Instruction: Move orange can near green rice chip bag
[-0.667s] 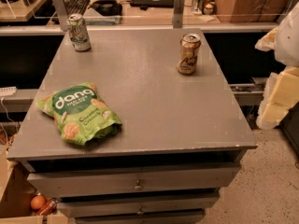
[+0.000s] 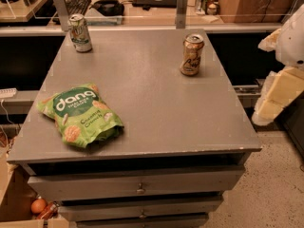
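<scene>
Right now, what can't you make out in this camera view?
All in the camera view.
The gripper, right of the table: cut off by the frame's right edge.
The orange can, back right: lettering blurred.
The green rice chip bag, front left: small print too small to read.
The drawers below: contents hidden behind their fronts.

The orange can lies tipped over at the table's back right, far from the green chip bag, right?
Not tipped: the camera view shows the orange can standing upright, back right on the table, far from the green chip bag. The gripper hangs beyond its right edge.
</scene>
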You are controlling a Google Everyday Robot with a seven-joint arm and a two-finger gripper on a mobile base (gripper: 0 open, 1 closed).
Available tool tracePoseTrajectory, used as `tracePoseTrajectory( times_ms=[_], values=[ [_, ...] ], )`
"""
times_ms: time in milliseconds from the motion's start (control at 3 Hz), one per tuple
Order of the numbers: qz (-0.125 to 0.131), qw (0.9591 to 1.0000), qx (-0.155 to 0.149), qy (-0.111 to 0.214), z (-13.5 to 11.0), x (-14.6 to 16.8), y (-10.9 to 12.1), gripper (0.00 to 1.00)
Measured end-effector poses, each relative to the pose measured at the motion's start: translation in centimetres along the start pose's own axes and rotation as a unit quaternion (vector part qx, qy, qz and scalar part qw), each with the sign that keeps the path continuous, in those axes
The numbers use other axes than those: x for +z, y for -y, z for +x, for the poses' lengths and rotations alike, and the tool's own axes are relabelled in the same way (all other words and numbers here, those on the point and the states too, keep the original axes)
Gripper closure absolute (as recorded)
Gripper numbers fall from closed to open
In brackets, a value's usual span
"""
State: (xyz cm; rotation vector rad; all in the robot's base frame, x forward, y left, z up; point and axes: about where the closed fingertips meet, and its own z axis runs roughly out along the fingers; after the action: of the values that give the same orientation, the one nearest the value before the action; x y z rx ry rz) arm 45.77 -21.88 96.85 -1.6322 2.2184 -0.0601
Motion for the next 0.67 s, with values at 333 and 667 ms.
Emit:
tracePoseTrajectory(
  times_ms=[333, 667],
  values=[
    [0.027, 0.9975, 0.027, 0.059, -1.5, 3.0, 4.7, 0.0],
    [0.051, 0.9875, 0.062, 0.136, -3.3, 6.0, 10.5, 0.0]
  ],
)
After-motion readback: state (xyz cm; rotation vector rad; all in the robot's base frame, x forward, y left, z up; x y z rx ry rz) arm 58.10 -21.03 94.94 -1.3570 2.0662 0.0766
